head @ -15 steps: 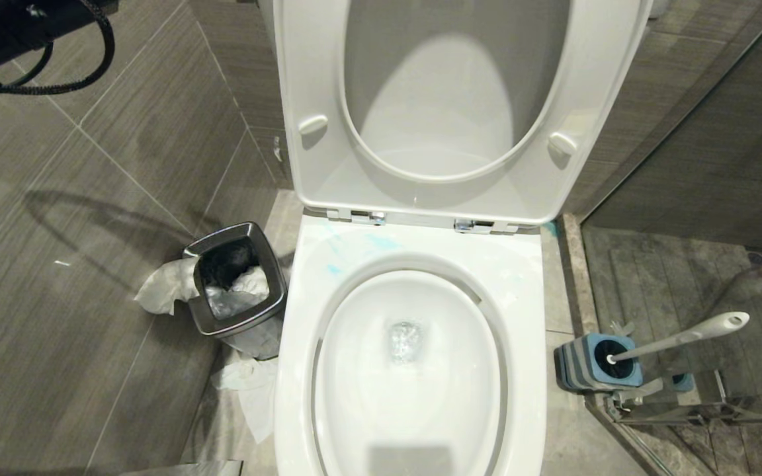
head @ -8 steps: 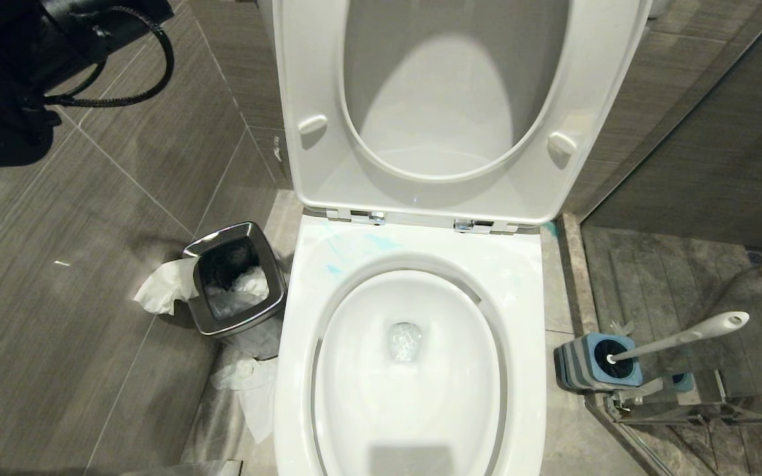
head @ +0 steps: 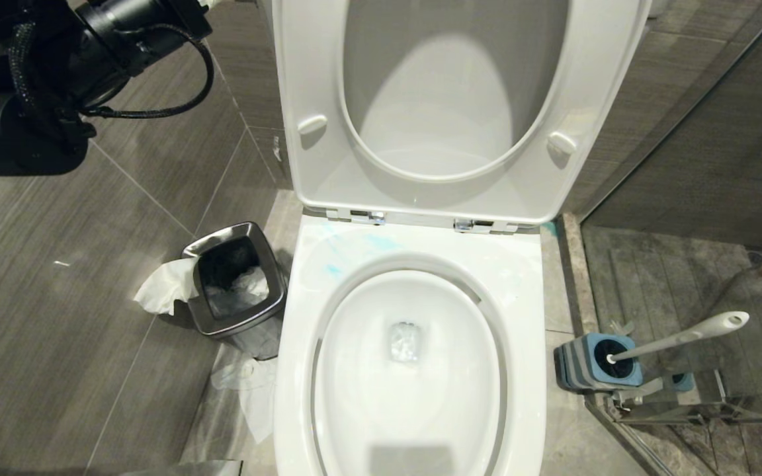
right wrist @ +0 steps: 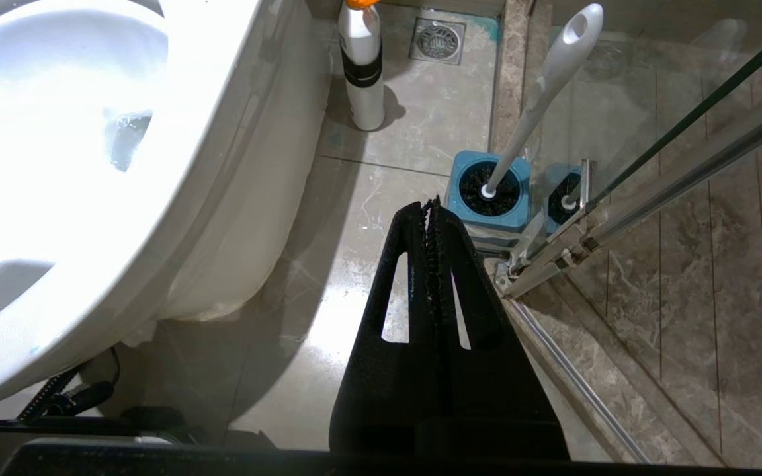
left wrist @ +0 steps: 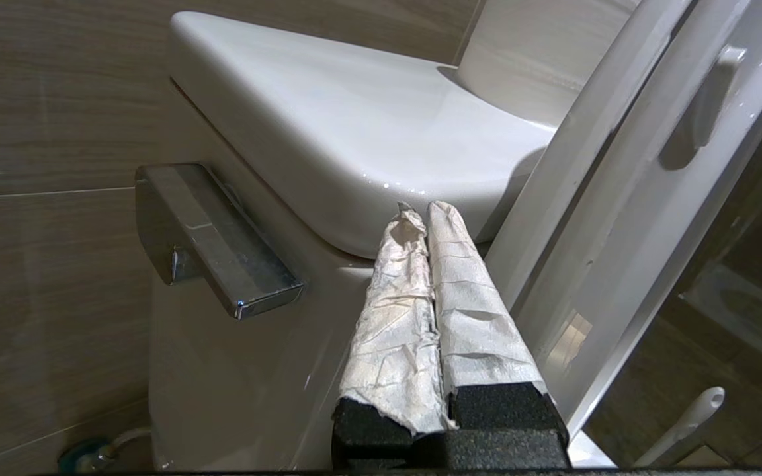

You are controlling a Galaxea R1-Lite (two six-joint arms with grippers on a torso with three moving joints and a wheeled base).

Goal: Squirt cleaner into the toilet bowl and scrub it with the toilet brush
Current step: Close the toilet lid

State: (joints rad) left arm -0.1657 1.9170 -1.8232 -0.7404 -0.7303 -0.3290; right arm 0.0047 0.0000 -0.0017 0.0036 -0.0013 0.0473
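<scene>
Toilet brush (head: 678, 338), standing head-down in its square blue holder (head: 598, 363) on the floor at the right side of the toilet bowl (head: 301, 344): slim, stiff white plastic handle, judged light but smooth and possibly slippery, best taken high on the shaft below the rounded end. Pale blue cleaner (head: 335, 268) smears the rim's rear left. Left gripper (left wrist: 421, 208), jaws together, beside the flush lever (left wrist: 212, 238); right gripper (right wrist: 432, 206), jaws together, above the floor near the holder
</scene>
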